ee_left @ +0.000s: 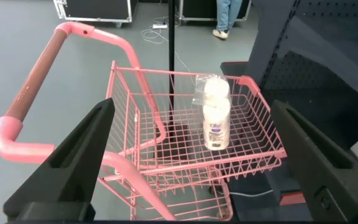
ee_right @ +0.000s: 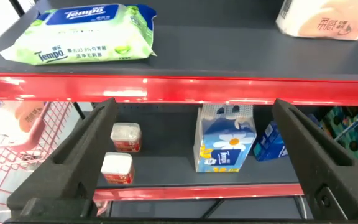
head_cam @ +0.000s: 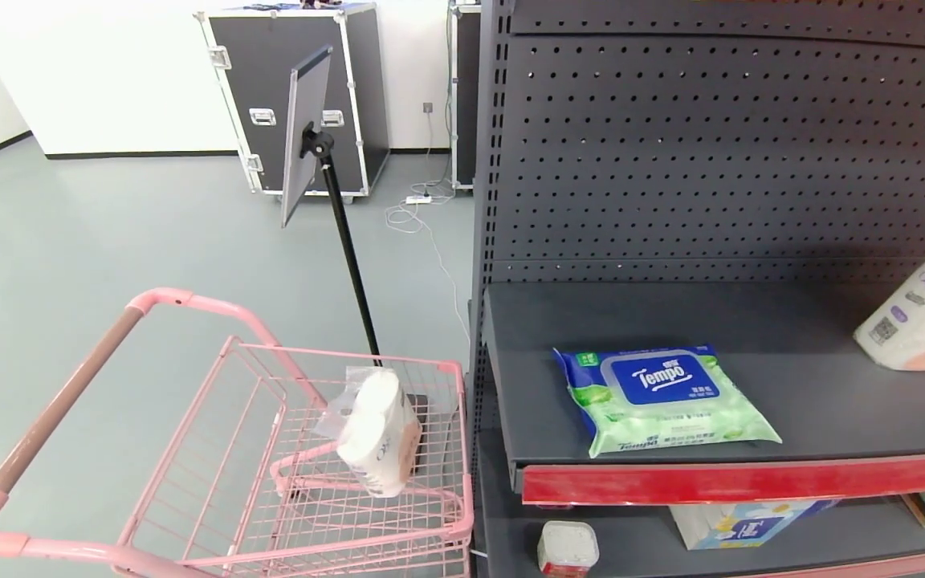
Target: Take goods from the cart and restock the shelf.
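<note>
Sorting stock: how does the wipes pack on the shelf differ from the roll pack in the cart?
The wipes pack lies flat on the shelf; the roll pack stands upright in the cart. The wipes pack is green and blue, the roll pack mostly white. Both are plastic-wrapped.

I get bright, even overhead light across the smooth grey floor [head_cam: 109, 241]. The glossy red shelf edge strip [ee_right: 229, 87] shows a small white glint; the tier under the dark metal shelf board [head_cam: 751, 377] sits in soft shade.
</note>
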Robot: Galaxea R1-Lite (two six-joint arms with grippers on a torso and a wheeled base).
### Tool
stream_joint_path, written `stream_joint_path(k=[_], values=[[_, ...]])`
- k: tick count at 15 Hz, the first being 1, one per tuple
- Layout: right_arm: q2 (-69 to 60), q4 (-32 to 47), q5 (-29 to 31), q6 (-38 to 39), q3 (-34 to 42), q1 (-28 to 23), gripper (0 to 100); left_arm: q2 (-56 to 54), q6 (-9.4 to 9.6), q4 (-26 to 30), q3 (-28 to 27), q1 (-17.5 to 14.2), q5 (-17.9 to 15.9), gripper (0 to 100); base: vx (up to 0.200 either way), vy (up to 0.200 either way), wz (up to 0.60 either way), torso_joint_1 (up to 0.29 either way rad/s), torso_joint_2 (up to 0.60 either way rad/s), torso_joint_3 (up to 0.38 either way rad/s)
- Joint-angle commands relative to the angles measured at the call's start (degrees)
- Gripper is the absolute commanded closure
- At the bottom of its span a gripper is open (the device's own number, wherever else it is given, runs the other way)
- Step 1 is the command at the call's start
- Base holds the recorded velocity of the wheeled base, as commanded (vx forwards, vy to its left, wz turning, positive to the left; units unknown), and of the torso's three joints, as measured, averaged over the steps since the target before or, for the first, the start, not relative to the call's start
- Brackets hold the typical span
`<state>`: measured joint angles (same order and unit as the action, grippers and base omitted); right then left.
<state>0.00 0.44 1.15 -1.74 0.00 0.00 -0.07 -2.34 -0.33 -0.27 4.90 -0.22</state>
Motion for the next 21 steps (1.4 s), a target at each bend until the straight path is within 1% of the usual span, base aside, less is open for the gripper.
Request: stream_joint_path(k=[1, 5, 21], values=[[0.0, 0.0, 0.0, 0.0, 0.0, 0.0, 0, 0.1, -0.03, 0.0, 0.0, 0.0, 0.0, 0, 0.000, 0.000, 0.00, 0.000, 0.00, 0.000], [0.0, 0.0, 0.0, 0.0, 0.0, 0.0, 0, 0.1, -0.03, 0.0, 0.0, 0.0, 0.0, 0, 0.000, 0.000, 0.00, -0.026, 0.07, 0.040], [0.0, 0.0, 0.3, -0.2, 0.0, 0.0, 0, 0.1, -0.03, 0.1, 0.0, 0.0, 0.0, 0, 0.000, 0.000, 0.00, -0.138, 0.36, 0.214]])
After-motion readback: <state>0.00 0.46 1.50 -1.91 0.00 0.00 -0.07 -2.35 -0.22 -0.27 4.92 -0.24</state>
